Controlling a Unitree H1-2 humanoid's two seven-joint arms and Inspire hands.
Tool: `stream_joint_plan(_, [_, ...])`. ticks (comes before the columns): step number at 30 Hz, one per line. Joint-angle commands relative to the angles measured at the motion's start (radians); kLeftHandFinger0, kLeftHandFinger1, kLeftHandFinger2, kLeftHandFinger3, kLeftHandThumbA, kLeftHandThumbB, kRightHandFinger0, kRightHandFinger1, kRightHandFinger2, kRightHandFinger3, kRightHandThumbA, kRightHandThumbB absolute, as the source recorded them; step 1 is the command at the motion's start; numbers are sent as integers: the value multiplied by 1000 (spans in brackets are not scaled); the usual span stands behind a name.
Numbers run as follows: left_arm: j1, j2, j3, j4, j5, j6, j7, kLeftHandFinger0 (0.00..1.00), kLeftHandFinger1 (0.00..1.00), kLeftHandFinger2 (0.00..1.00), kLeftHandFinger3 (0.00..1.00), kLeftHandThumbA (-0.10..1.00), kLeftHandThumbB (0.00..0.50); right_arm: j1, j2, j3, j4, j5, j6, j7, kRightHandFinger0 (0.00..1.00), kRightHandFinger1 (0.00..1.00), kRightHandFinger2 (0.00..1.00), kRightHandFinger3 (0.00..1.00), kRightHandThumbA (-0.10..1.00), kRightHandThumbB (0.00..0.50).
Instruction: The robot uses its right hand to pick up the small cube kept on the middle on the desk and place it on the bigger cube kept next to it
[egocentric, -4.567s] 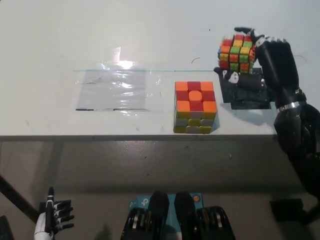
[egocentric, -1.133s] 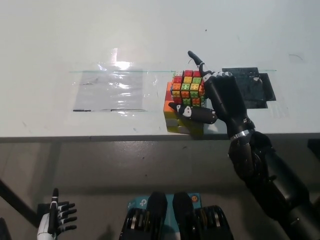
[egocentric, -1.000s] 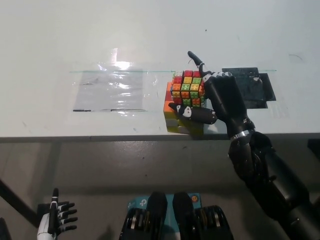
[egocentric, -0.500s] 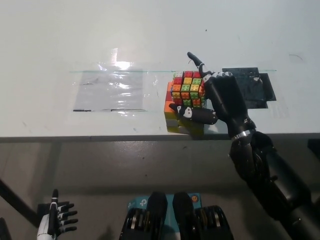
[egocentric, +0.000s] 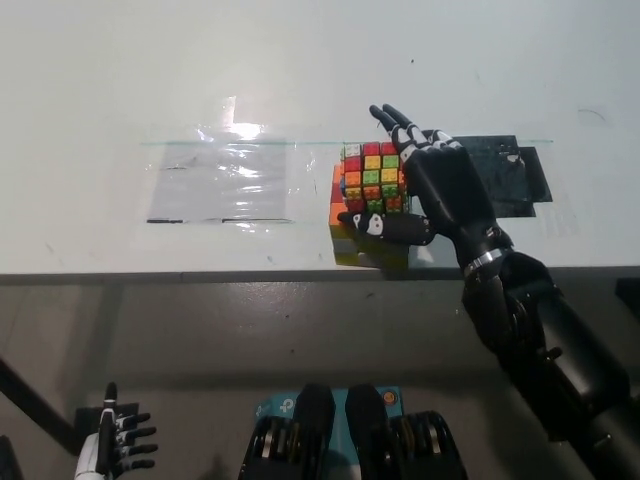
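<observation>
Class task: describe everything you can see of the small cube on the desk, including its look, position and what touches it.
The small cube is a puzzle cube of plastic-looking tiles in red, orange, yellow and green, gridded by dark lines. It sits upright on top of the bigger cube, near the desk's front edge. The black right hand lies against its right side, fingers spread, thumb across its front.

Small cube (egocentric: 373, 176) glossy plastic; desk (egocentric: 300, 70) smooth, matt white; clear film (egocentric: 225, 182) shiny, wrinkled; right hand (egocentric: 432, 190) black plastic.

Small cube (egocentric: 371, 177) on bigger cube (egocentric: 350, 240), right hand (egocentric: 430, 190) beside it
</observation>
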Motion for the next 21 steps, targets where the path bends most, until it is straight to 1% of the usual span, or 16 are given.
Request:
stream_joint_plan(1, [-5, 6, 7, -25, 0, -7, 11, 496, 495, 555, 587, 1000, 366, -27, -5, 18, 1, -18, 33, 87, 715, 1000, 1000, 1000, 1000, 368])
stream_joint_plan(3, [-5, 8, 4, -26, 4, -7, 11, 489, 496, 557, 583, 1000, 367, -28, -5, 19, 5, -18, 31, 87, 709, 1000, 1000, 1000, 1000, 365])
stream_joint_plan(5, [6, 4, 2, -30, 6, -7, 13, 479, 481, 532, 559, 1000, 373, -30, -6, 23, 12, -17, 28, 94, 683, 1000, 1000, 1000, 1000, 363])
stream_joint_plan(7, [8, 3, 2, -28, 7, -15, 15, 471, 481, 534, 554, 1000, 373, -31, -7, 24, 10, -17, 30, 98, 655, 1000, 1000, 1000, 1000, 359])
stream_joint_plan(8, [7, 1, 7, -27, 2, -12, 16, 477, 491, 559, 587, 1000, 374, -33, -5, 23, 15, -13, 27, 94, 609, 958, 1000, 1000, 1000, 359])
stream_joint_plan(10, [14, -2, 8, -28, 0, -16, 15, 473, 485, 551, 582, 1000, 380, -32, -5, 25, 18, -12, 24, 95, 575, 919, 1000, 1000, 1000, 355])
stream_joint_plan(11, [16, -2, 5, -26, 6, -25, 18, 449, 457, 535, 557, 1000, 375, -37, -5, 25, 23, -9, 16, 95, 565, 901, 1000, 1000, 1000, 347])
stream_joint_plan(12, [18, -1, 4, -22, 3, -32, 10, 445, 459, 537, 561, 1000, 376, -39, -6, 26, 25, -10, 15, 96, 547, 882, 1000, 1000, 1000, 347])
stream_joint_plan(13, [17, -3, 8, -20, 0, -34, 13, 440, 450, 525, 547, 1000, 377, -40, -7, 25, 23, -6, 14, 99, 499, 844, 1000, 1000, 998, 347])
stream_joint_plan(17, [24, -7, 13, -21, -6, -39, 12, 437, 452, 527, 573, 1000, 372, -41, -10, 27, 18, -6, 12, 111, 503, 832, 1000, 1000, 1000, 362])
stream_joint_plan(18, [31, -9, 14, -32, -6, -30, 13, 445, 461, 535, 586, 1000, 365, -38, -18, 34, -2, -13, 18, 128, 543, 933, 1000, 1000, 1000, 363])
stream_joint_plan(19, [27, -6, 13, -20, -4, -37, 12, 455, 467, 529, 578, 1000, 377, -39, -25, 41, -8, -26, 21, 134, 606, 1000, 1000, 1000, 1000, 375])
stream_joint_plan(20, [29, -5, 13, -20, -4, -38, 12, 461, 469, 525, 570, 1000, 377, -40, -25, 44, -7, -27, 21, 135, 628, 1000, 1000, 1000, 1000, 384])
stream_joint_plan(21, [25, -5, 15, -9, -2, -45, 17, 452, 461, 513, 545, 1000, 377, -43, -33, 51, -16, -34, 32, 154, 699, 1000, 1000, 1000, 1000, 412])
